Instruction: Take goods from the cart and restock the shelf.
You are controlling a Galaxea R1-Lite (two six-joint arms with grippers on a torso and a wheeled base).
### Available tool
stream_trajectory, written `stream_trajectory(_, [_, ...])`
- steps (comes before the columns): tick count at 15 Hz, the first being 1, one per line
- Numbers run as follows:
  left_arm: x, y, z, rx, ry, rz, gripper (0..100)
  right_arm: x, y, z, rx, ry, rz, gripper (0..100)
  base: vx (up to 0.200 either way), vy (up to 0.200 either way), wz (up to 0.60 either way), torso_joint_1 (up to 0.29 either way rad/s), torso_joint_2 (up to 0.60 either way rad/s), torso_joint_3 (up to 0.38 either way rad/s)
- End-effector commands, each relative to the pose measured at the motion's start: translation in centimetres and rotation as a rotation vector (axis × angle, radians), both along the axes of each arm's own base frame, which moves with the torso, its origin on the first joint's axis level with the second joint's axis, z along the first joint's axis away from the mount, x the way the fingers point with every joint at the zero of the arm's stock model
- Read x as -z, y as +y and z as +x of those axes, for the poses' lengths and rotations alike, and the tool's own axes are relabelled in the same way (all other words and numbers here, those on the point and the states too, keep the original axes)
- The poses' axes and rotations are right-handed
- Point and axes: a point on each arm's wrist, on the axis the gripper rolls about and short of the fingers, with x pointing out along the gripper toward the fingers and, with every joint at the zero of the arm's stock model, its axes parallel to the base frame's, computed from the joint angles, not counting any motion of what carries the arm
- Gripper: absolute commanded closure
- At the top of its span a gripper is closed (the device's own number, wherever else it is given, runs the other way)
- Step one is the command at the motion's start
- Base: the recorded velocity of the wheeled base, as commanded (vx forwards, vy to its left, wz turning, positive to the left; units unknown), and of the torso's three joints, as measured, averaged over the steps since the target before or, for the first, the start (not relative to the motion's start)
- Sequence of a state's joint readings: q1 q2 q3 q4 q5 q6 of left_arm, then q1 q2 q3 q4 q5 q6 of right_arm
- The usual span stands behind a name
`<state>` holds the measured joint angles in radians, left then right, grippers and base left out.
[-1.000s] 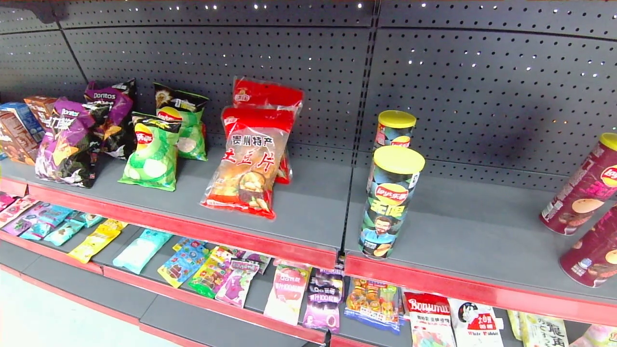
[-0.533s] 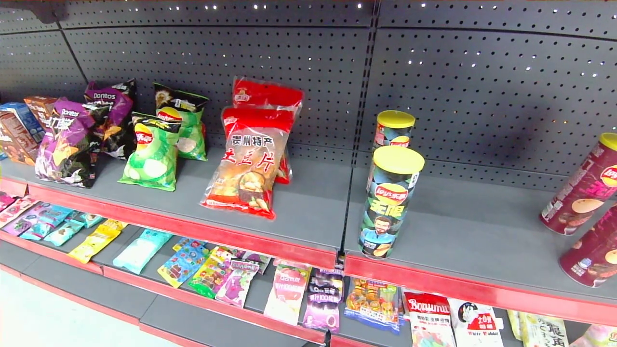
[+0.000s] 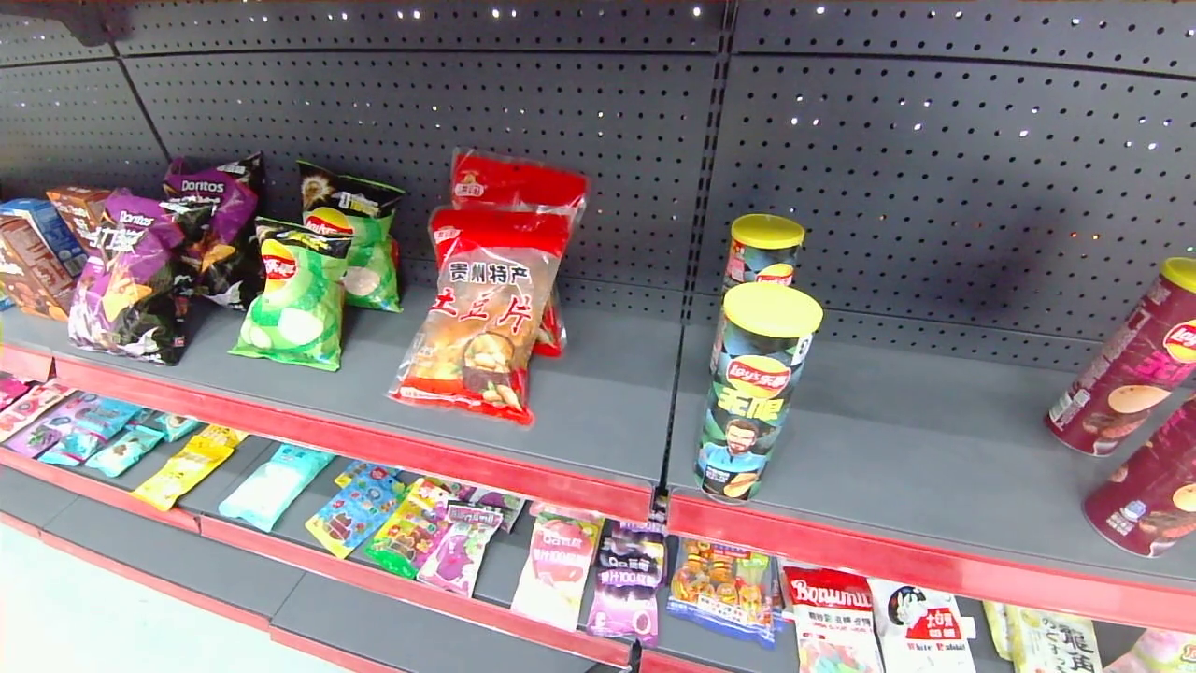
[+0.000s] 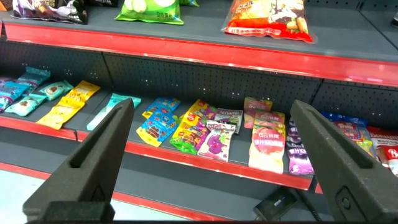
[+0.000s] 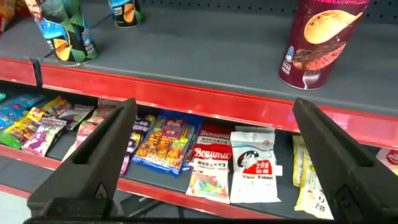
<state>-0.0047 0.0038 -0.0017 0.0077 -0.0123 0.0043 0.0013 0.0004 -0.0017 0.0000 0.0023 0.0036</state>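
In my head view nothing has moved over the last second: the shelf (image 3: 897, 439) and its yellow-lidded can (image 3: 757, 402) stand as before, so I judge restocking is paused. My left wrist view adds my left gripper (image 4: 211, 168), jaws apart and empty, facing the lower candy packets (image 4: 205, 130). My right wrist view adds my right gripper (image 5: 211, 165), equally apart and empty, facing the tier under the maroon can (image 5: 317, 40).

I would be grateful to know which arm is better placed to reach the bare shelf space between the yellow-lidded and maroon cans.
Right, most likely. The open right hand faces that stretch, between the yellow-lidded can and maroon can; the open left hand faces the red bag and green bag instead.
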Motion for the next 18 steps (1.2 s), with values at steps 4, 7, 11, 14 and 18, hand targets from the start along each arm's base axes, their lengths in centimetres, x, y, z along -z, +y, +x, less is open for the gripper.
stream_trajectory(4, [0.0, 0.0, 0.0, 0.0, 0.001, 0.0, 0, 0.0, 0.0, 0.0, -0.001, -0.002, 0.004, 0, 0.0, 0.0, -0.45, 0.003, 0.0, 0.002])
stream_trajectory(7, [0.0, 0.0, 0.0, 0.0, 0.001, 0.0, 0, 0.0, 0.0, 0.0, 0.001, -0.002, 0.004, 0, 0.0, 0.0, -0.6, 0.001, 0.0, 0.004])
stream_trajectory(11, [0.0, 0.0, 0.1, 0.003, 0.009, 0.002, 0, 0.0, 0.0, 0.0, 0.001, -0.002, 0.004, 0, 0.0, 0.0, 0.0, 0.0, 0.0, 0.0])
stream_trajectory(14, [-0.2, 0.1, 0.7, 0.057, 0.091, 0.006, 0, 0.0, 0.0, 0.0, -0.001, -0.002, 0.001, 0, 0.0, 0.0, 0.0, 0.0, 0.0, 0.0])
stream_trajectory(18, [-4.1, 0.0, 2.1, 0.14, 0.155, -0.015, 0, 0.0, 0.0, 0.0, -0.001, -0.002, 0.001, 0, 0.0, 0.0, 0.0, 0.0, 0.0, 0.0])
